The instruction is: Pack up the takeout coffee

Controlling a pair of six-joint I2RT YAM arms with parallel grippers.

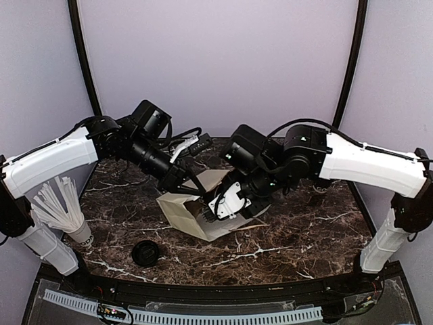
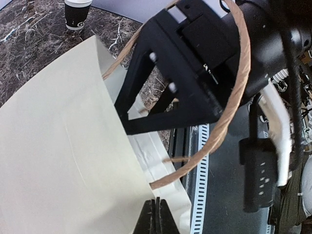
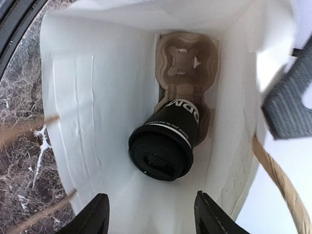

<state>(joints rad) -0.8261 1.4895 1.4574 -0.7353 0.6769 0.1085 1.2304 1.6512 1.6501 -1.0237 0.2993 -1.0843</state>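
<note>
Loose black lid (image 1: 145, 253), cup of white straws (image 1: 64, 206), dark marble table (image 1: 304, 230)

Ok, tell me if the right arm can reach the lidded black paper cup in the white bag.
Probably yes: its open jaws hang at the mouth of the white paper bag, directly facing the lidded black paper cup, nothing between.

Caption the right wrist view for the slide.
Lidded takeout coffee sits in cardboard carrier inside white paper bag; right gripper open, not touching.

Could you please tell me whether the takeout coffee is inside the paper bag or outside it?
Inside: the takeout coffee, lid on, rests in the cardboard carrier deep between the white walls of the paper bag.
</note>
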